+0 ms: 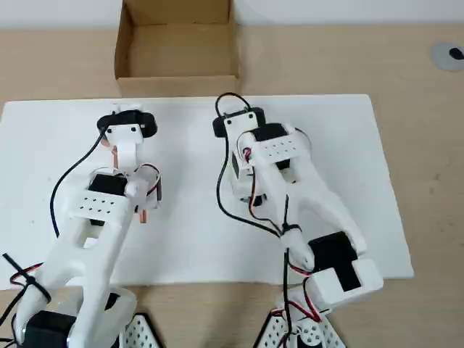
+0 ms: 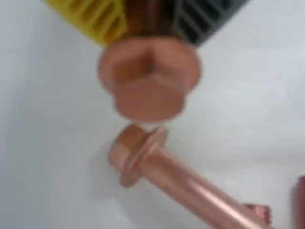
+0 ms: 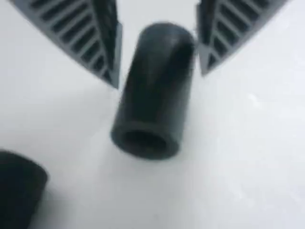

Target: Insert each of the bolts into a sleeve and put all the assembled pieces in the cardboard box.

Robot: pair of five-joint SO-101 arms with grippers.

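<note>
- Spread over a wooden table [image 1: 420, 109], a white sheet [image 1: 348, 145], with both arms leaning out over it from the near edge.
- Nearest, the left arm [image 1: 94, 217] and, beside it, the right arm [image 1: 290, 174], wrists bent down toward the sheet.
- Clamped shut on a copper bolt [image 2: 148, 81], the left gripper [image 2: 148, 14]: yellow finger [image 2: 90, 19] on one side of the shank, black finger [image 2: 205, 19] on the other, flanged hex head sticking out past the fingertips.
- Just past that head, a second bolt [image 2: 181, 183] lying flat on the sheet, shank running away from the jaws; touching the held one or not, cannot tell.
- Spread apart and gripping nothing, the right gripper [image 3: 157, 28], its dark ribbed fingers [image 3: 81, 33] flanking a black sleeve [image 3: 155, 90].
- Lying on its side between those jaws, that same sleeve, open mouth pointing out away from them.
- Outside the jaws and off to one flank, another sleeve [image 3: 19, 191], apart from the first.
- Farthest off, the cardboard box [image 1: 181, 51], open at the top, on bare table past the sheet's far edge, beyond both sets of jaws.
</note>
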